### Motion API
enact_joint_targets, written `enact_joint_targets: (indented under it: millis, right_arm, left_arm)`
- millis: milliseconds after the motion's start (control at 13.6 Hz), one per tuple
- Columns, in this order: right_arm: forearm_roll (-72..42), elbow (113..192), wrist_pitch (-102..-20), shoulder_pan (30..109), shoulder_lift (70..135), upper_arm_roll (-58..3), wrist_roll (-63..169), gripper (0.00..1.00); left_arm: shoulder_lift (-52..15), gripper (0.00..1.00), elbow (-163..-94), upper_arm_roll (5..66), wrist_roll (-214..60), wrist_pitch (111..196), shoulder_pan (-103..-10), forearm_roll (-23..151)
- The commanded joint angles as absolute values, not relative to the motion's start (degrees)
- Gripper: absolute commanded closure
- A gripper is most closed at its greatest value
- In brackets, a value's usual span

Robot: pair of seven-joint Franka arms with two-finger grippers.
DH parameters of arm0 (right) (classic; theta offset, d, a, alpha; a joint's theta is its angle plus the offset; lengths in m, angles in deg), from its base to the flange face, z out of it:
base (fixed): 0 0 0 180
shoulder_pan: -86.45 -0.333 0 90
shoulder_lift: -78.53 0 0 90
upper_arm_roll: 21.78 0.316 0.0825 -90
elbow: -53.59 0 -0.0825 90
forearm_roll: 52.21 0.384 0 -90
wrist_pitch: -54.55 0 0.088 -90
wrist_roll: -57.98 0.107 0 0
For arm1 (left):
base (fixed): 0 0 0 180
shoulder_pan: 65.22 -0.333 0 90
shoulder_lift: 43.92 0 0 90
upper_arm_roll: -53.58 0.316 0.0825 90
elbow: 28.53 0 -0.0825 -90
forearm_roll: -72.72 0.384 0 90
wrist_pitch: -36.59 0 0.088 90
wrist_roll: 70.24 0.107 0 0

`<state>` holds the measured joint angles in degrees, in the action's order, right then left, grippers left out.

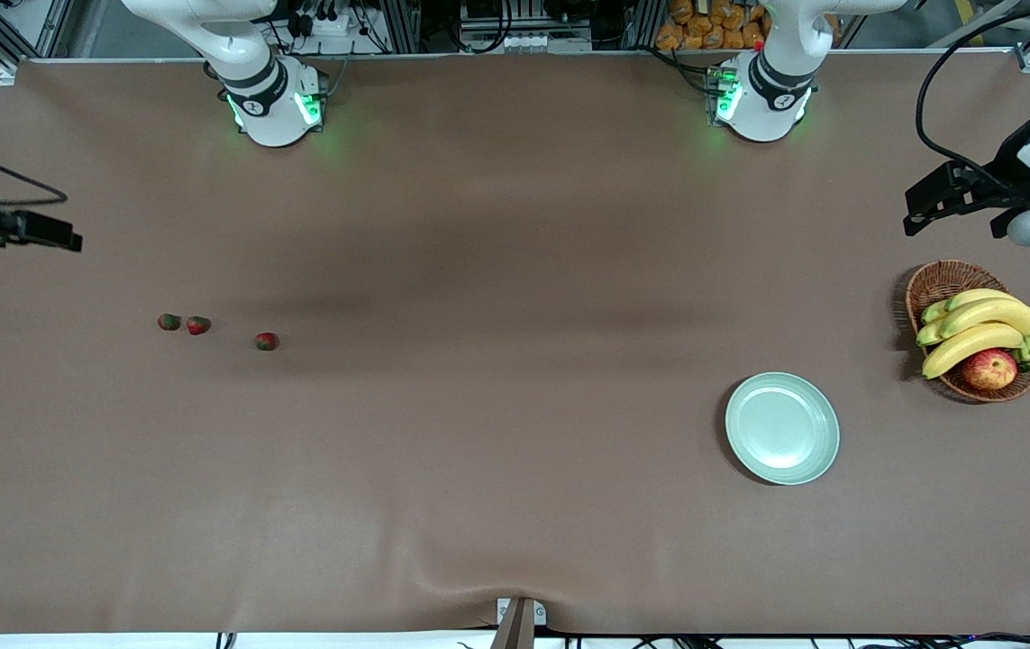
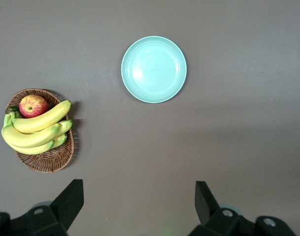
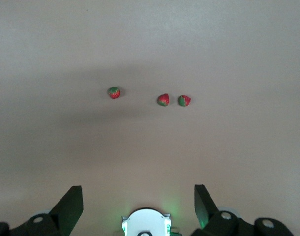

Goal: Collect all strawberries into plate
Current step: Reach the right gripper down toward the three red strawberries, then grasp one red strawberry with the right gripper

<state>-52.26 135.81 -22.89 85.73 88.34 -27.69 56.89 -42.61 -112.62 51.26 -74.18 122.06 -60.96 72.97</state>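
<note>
Three strawberries (image 1: 169, 322) (image 1: 198, 325) (image 1: 267, 342) lie in a loose row on the brown table toward the right arm's end; the right wrist view shows them too (image 3: 114, 92) (image 3: 163, 100) (image 3: 184, 101). The pale green plate (image 1: 782, 428) (image 2: 154, 69) sits bare toward the left arm's end, nearer the front camera. My right gripper (image 1: 64, 238) (image 3: 138, 196) hangs open and high over the table's edge at its own end, apart from the berries. High beside the basket, my left gripper (image 1: 925, 205) (image 2: 139, 196) is open with nothing in it.
A brown wicker basket (image 1: 940, 282) (image 2: 46, 160) with bananas (image 1: 979, 329) and a red-yellow apple (image 1: 989, 369) stands beside the plate, at the left arm's end. The two arm bases (image 1: 273, 104) (image 1: 762, 99) stand along the table's back edge.
</note>
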Motion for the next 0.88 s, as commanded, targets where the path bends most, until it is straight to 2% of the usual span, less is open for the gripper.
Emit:
enact_joint_targets:
  millis: [0, 73, 293, 806]
  right_arm:
    - [-52.65, 135.06, -25.85, 86.27, 92.13, -27.4, 55.87, 0.0]
    - [-52.57, 135.41, -28.3, 86.45, 93.71, -27.4, 55.69, 0.0]
    - [-52.56, 143.3, -37.26, 87.5, 95.83, -27.4, 55.52, 0.0]
    - [-52.56, 157.81, -51.33, 89.96, 100.4, -27.4, 55.6, 0.0]
  left_arm:
    - [-42.95, 0.0, -112.47, 51.29, -74.02, 121.58, -61.26, 72.11]
    - [-42.95, 0.0, -112.47, 51.29, -74.02, 121.58, -61.26, 72.02]
    - [-42.95, 0.0, -112.47, 51.29, -74.02, 121.58, -61.26, 72.11]
    - [-42.95, 0.0, -112.47, 51.29, -74.02, 121.58, -61.26, 72.11]
